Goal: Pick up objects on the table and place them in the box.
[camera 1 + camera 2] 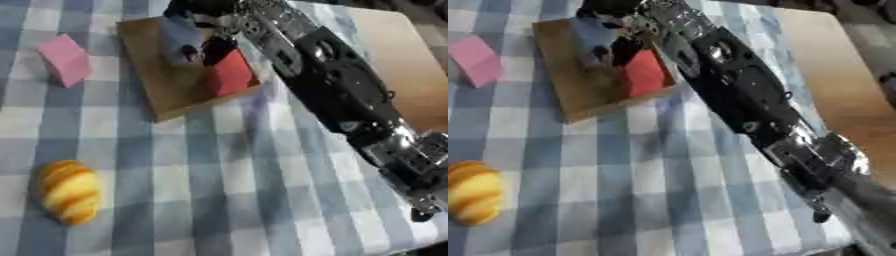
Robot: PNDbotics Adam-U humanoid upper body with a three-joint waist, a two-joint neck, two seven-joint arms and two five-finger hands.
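A shallow brown box lies at the upper middle of the checked cloth. Inside it are a red block and a blue-grey block. My right arm runs from the lower right up to the box. My right hand hovers over the box, right against the blue-grey block, and partly hides it. Whether it holds that block is unclear. To the left of the box a pink block rests on the cloth. A yellow-brown bread roll lies at the lower left. My left hand does not show.
A blue-and-white checked cloth covers most of the table. Bare brown tabletop shows to the right of my arm. The arm crosses the right side of the cloth diagonally.
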